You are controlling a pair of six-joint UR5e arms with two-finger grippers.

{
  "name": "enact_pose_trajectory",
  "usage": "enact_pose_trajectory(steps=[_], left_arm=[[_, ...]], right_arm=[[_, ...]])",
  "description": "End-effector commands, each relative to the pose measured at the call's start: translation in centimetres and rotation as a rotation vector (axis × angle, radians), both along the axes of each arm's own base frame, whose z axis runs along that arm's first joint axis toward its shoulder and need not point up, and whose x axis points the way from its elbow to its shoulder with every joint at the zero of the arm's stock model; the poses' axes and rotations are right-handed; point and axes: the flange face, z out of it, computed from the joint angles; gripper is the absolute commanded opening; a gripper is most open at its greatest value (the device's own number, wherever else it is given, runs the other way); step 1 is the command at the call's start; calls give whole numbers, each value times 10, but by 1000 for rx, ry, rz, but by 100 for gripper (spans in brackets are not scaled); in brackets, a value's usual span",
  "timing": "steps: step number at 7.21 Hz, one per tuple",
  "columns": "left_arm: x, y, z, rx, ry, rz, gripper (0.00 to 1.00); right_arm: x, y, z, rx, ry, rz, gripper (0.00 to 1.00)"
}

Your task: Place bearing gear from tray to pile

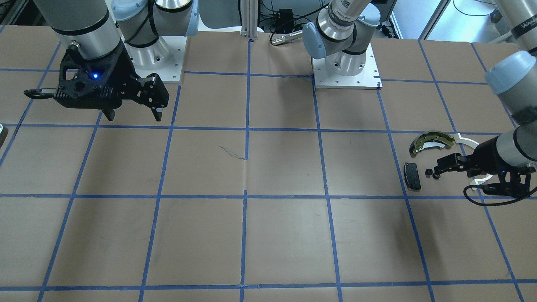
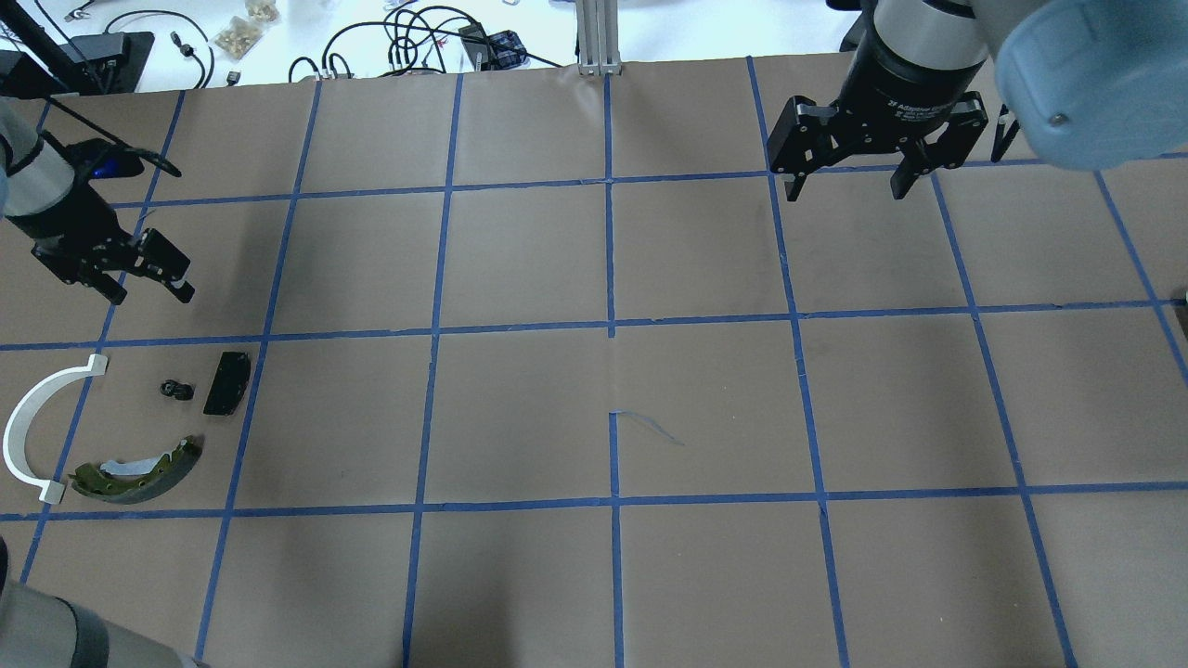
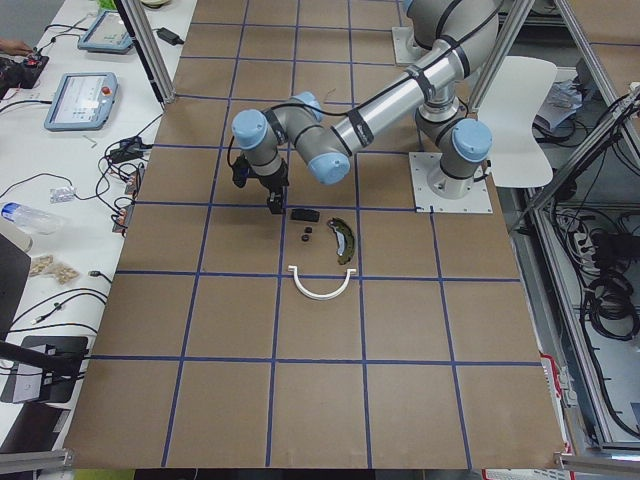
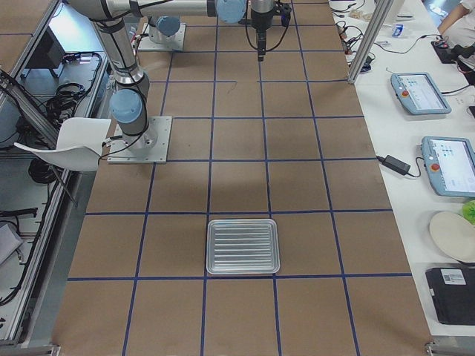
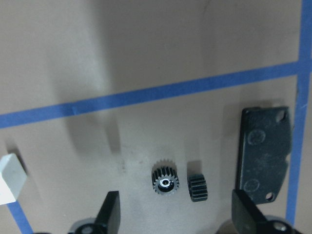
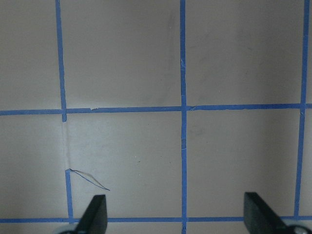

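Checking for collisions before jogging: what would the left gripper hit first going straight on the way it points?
Probably the small black gears on the table, which sit in line between the open fingers of the left gripper in the wrist view; the black pad lies off to one side. Depth is unclear.

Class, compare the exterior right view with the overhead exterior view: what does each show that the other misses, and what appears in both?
Only the exterior right view shows the ribbed metal tray, with nothing visible on it. Only the overhead view shows the pile: the white arc, olive brake shoe, black pad and small black gears, plus the left claw, open near them. Both show the right claw, hanging over the blue-taped table; the overhead view shows it open.
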Motion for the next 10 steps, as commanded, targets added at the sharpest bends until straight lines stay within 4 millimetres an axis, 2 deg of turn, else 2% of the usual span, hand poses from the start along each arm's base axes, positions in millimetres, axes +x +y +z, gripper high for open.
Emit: enact_pose_trajectory(steps=[1, 2, 3, 5, 6, 7, 10], left_arm=[[-69, -8, 90, -21, -38, 48, 100], [-122, -15, 103, -72, -62, -21, 100], [-173, -10, 117, -97, -72, -33, 100], [-238, 23, 149, -144, -90, 12, 100], [-260, 39, 163, -167, -91, 16, 100], [-279, 50, 160, -162, -26, 21, 100], [-275, 93, 146, -139, -36, 10, 100]], right_arm=[[0, 0, 0, 0, 0, 1, 100], [0, 0, 1, -1, 0, 1, 100], [0, 0, 0, -1, 0, 1, 100], [0, 0, 0, -1, 0, 1, 100], [0, 0, 0, -1, 1, 1, 100], [0, 0, 0, -1, 0, 3, 100], [0, 0, 1, -3, 0, 3, 100]])
